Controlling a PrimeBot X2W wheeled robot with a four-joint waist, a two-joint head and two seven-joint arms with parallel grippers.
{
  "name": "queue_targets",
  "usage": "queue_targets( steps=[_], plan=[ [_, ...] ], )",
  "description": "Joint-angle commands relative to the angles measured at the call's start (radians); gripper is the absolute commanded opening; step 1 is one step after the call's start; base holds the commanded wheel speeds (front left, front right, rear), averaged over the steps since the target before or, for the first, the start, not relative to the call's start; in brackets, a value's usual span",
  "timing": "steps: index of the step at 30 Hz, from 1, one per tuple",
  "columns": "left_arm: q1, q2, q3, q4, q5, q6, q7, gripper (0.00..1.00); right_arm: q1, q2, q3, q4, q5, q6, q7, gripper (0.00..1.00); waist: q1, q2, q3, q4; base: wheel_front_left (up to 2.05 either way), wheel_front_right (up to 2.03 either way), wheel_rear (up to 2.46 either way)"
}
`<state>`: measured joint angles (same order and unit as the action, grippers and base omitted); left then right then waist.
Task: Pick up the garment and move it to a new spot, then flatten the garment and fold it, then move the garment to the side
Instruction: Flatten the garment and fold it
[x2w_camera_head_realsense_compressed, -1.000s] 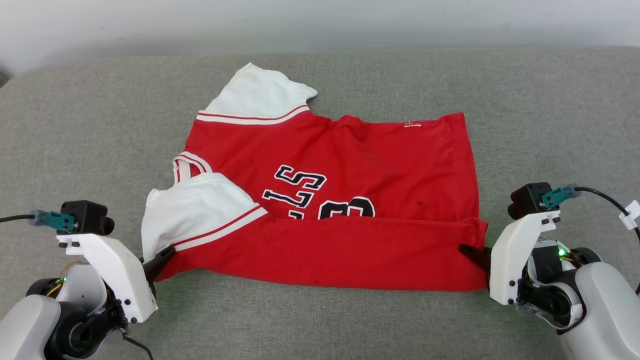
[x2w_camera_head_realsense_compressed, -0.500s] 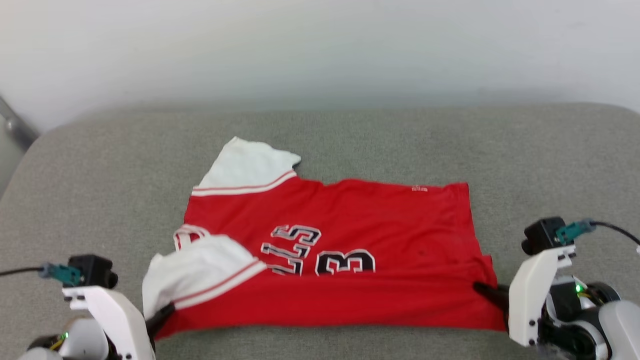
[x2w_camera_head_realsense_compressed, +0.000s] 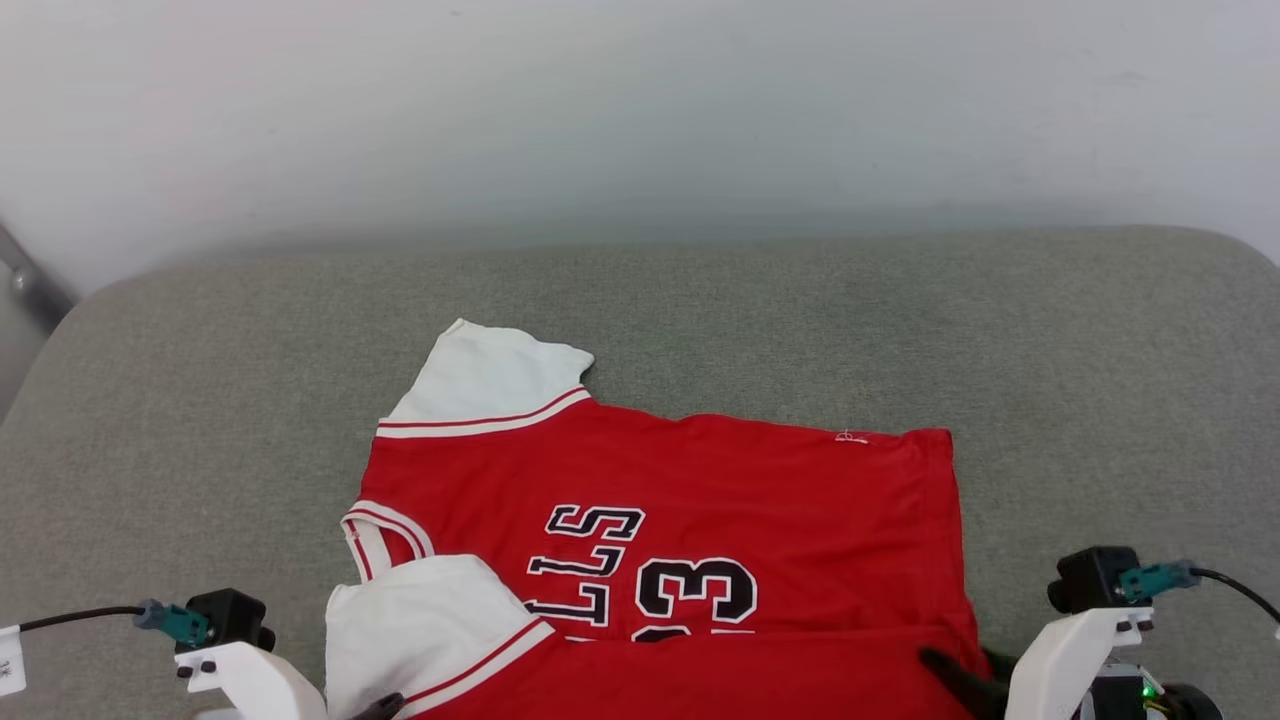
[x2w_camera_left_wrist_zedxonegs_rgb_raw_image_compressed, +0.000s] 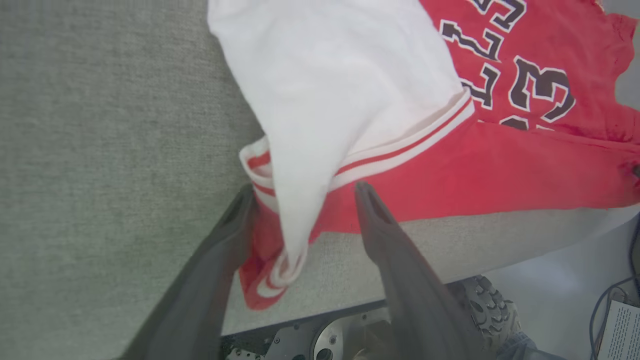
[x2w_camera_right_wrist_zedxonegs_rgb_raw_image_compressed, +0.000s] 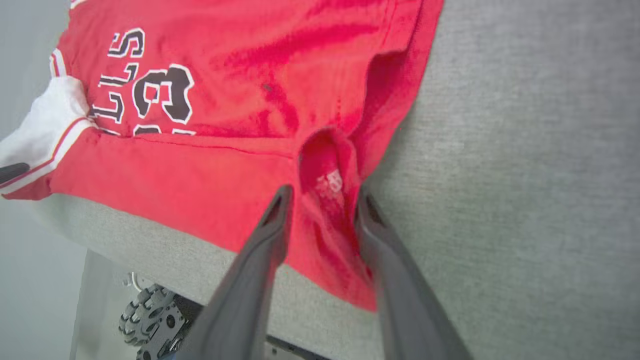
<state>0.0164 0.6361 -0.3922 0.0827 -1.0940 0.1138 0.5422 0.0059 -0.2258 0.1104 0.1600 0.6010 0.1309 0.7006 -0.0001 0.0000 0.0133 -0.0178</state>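
Observation:
The garment, a red jersey with white sleeves and black lettering, lies spread on the grey padded table, its near strip folded over the number. My left gripper is at the garment's near-left corner. In the left wrist view my left gripper stands wide open, and the white sleeve and striped hem droop loose between the fingers. My right gripper is at the near-right corner. In the right wrist view my right gripper has its jaws apart around a bunched red hem corner.
The table's near edge runs just under both grippers, and the garment's front edge lies close to it. Below the edge sits my wheeled base. A pale wall rises behind the table. Bare grey surface lies left, right and beyond the garment.
Both grippers were shut on the garment's near corners and have now opened, letting the fabric go. The head camera has shifted, so the garment sits lower in its picture.

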Motion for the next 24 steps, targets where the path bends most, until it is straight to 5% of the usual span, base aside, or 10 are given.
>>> queue_targets(
  steps=[1, 10, 16, 24],
  plan=[
    [-0.025, -0.006, 0.0, 0.011, 0.013, -0.014, -0.018, 1.0, 0.011, -0.002, 0.01, -0.024, -0.012, 0.0, -0.078, 1.0, 0.0001, 0.0, -0.005, -0.004, 0.0, 0.0, 0.0],
    [-0.111, 0.017, 0.057, 0.008, 0.103, -0.001, -0.157, 1.0, 0.007, 0.018, -0.035, -0.113, -0.16, 0.0, -0.411, 1.0, 0.0001, 0.0, -0.015, -0.038, 0.0, 0.0, 0.0],
    [-0.2, 0.008, 0.105, -0.001, 0.162, 0.056, -0.25, 1.0, -0.031, 0.067, -0.084, -0.164, -0.26, 0.0, -0.524, 1.0, 0.0001, 0.0, 0.047, -0.086, 0.0, 0.0, 0.0],
    [-0.367, 0.024, 0.136, 0.042, 0.203, 0.066, -0.279, 1.0, -0.112, 0.115, -0.101, -0.237, -0.324, 0.0, -0.603, 1.0, 0.0001, 0.0, 0.187, -0.154, 0.0, 0.0, 0.0]
  ],
)
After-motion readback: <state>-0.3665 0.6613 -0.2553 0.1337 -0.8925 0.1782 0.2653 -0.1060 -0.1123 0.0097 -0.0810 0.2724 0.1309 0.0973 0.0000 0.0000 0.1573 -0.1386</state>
